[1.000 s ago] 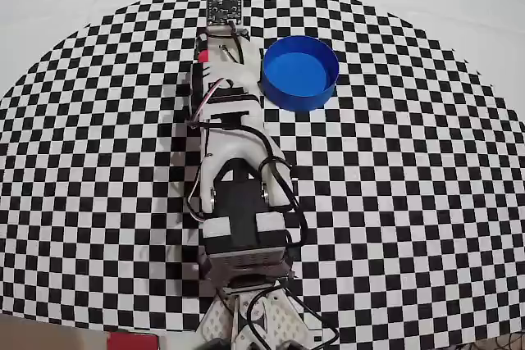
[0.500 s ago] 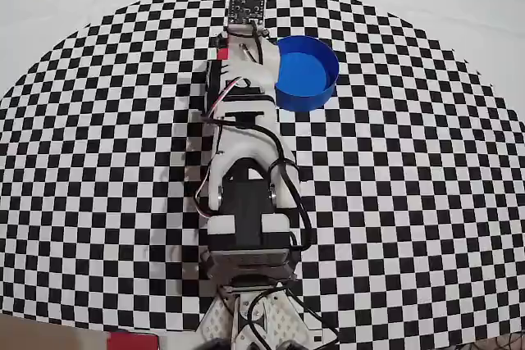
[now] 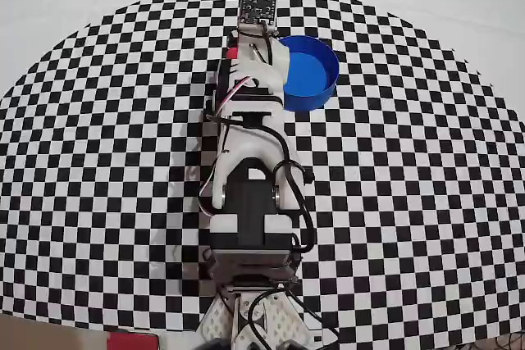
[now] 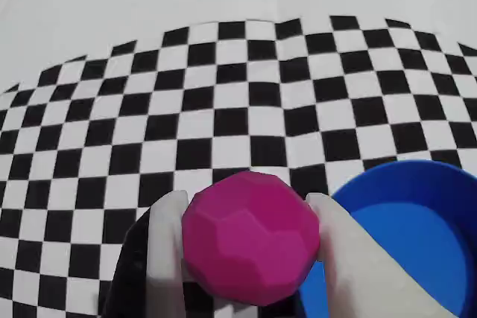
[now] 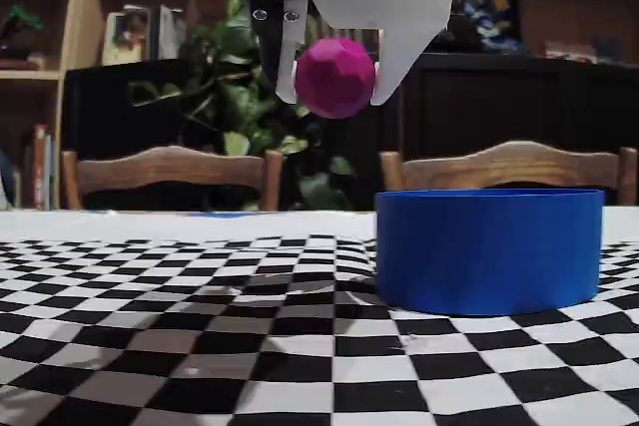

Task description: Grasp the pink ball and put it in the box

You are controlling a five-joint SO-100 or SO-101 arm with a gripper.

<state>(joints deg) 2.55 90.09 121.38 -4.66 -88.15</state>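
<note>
Wrist view: showing the pink ball [image 4: 251, 237] wedged between the two white fingers [image 4: 168, 247] of the gripper [image 4: 250, 210], both pads pressing on its faceted sides, so jaws closed around the ball and opened only as wide as the ball itself. Fixed view: showing the pink ball [image 5: 334, 77] hanging clear of the tabletop, lifted well above the rim of the box [image 5: 489, 246], pinched in the gripper [image 5: 334, 97] with one white finger on its left and one white finger [image 5: 399, 57] on its right. Sitting left of the box in that view, not over its opening. In the wrist view, showing the box [image 4: 406, 217] at the lower right, its blue wall just beside the right finger, flat blue bottom bare. Overhead view: hiding the ball under the arm [image 3: 250, 178], which is reaching from the near edge of the desk toward the far edge; gripper [image 3: 256, 48] partly overlapping the left rim of the box [image 3: 316, 71], which is resting on the checkered cloth [image 3: 410, 186] toward the far edge, a little right of centre. Beyond the desk in the fixed view, showing two wooden chair backs [image 5: 170, 172], a leafy plant [image 5: 235, 87] and bookshelves [image 5: 40, 77].
</note>
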